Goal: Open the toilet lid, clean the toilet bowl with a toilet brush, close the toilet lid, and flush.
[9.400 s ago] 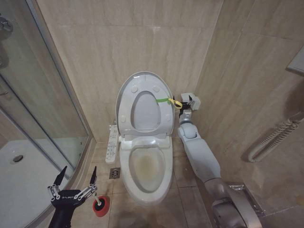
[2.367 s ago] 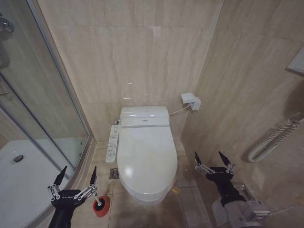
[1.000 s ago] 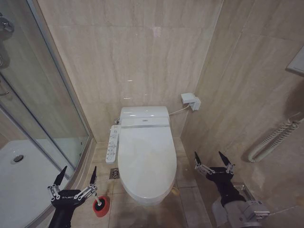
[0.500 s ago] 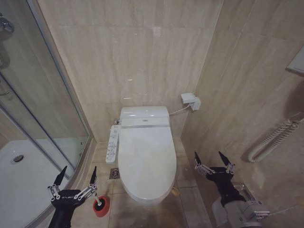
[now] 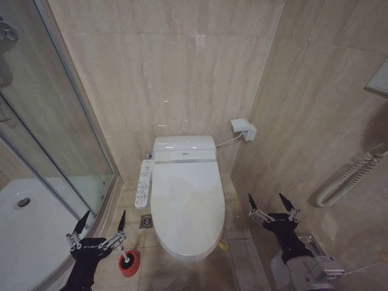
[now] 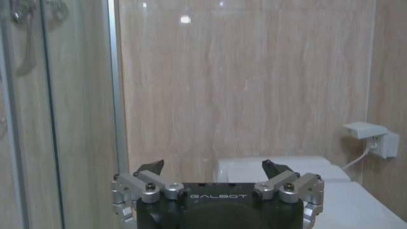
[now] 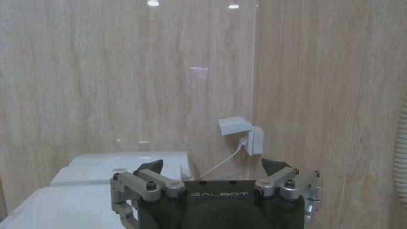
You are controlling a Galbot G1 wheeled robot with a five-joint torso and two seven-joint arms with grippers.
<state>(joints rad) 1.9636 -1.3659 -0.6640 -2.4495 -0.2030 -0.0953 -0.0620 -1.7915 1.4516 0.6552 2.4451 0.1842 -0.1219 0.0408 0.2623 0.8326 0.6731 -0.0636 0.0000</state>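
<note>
The white toilet lid (image 5: 185, 206) lies shut over the toilet, so the toilet bowl is hidden beneath it. A small yellow-green loop (image 5: 223, 243) hangs at the lid's front right edge. The toilet brush (image 5: 124, 259) stands in its red cup (image 5: 131, 266) on the floor left of the toilet. My left gripper (image 5: 103, 222) hovers open just above and left of that cup, fingers pointing up; the left wrist view shows it (image 6: 213, 166) holding nothing. My right gripper (image 5: 271, 202) is open beside the toilet's right side, also holding nothing (image 7: 213, 165).
A control panel (image 5: 143, 183) sticks out on the toilet's left side, above a floor drain (image 5: 146, 222). The glass shower enclosure (image 5: 60, 139) stands close on the left. A wall socket box (image 5: 244, 128) and a white corrugated hose (image 5: 351, 176) are on the right wall.
Since 9.4 s ago the lid has come down shut and my right arm has drawn back from it. In the last half second my left gripper shifted slightly right.
</note>
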